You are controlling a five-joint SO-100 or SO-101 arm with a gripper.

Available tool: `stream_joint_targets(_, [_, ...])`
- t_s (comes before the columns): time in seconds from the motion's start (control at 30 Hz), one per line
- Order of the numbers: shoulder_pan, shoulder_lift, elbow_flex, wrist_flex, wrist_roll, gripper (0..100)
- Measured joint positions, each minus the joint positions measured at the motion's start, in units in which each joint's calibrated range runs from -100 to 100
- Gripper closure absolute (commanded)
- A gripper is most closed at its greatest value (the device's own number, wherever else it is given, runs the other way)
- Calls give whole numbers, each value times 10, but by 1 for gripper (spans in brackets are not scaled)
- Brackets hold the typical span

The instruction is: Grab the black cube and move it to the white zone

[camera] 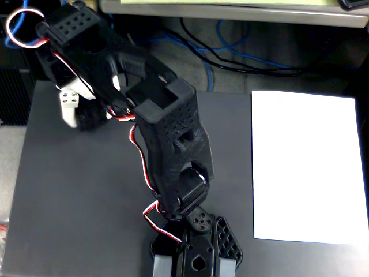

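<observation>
Dark grey mat [75,190] covers the table, seen from above in the fixed view. White zone [305,167], a plain white sheet, lies flat on the right side of the mat, nothing on it. Behind the table: tangle of blue and black cables [230,52] and the edge of a pale shelf or desk [230,8] along the top.

Black robot arm [167,127] has its base at the bottom centre and reaches up and to the left, red-white wires running along it. Jaws [78,115] sit at the upper left of the mat, pointing down. One white finger [69,107] shows clearly; the other side is hidden under the arm's head.

Black cube [92,118], rough dark foam, sits just beside the white finger at the upper left, partly covered by the arm. It appears to touch the finger. Cannot tell whether the jaws are closed on it or only around it, nor whether it rests on the mat or is lifted. Cube is well apart from the white zone, on the opposite side of the mat.
</observation>
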Motion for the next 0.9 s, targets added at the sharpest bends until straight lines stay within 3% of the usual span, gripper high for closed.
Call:
stream_joint_targets(0.2, [-2,0,0,-1,-8,98])
stream_joint_targets(0.37, [-2,-5,-11,15,-99,98])
stream_joint_targets(0.47, [-27,-125,-80,107,-148,98])
stream_joint_targets(0.63, [-28,-390,-88,142,-231,98])
stream_joint_targets(0.77, [109,-473,-29,142,-279,98])
stream_joint_targets(0.9, [348,-552,-25,143,-283,98])
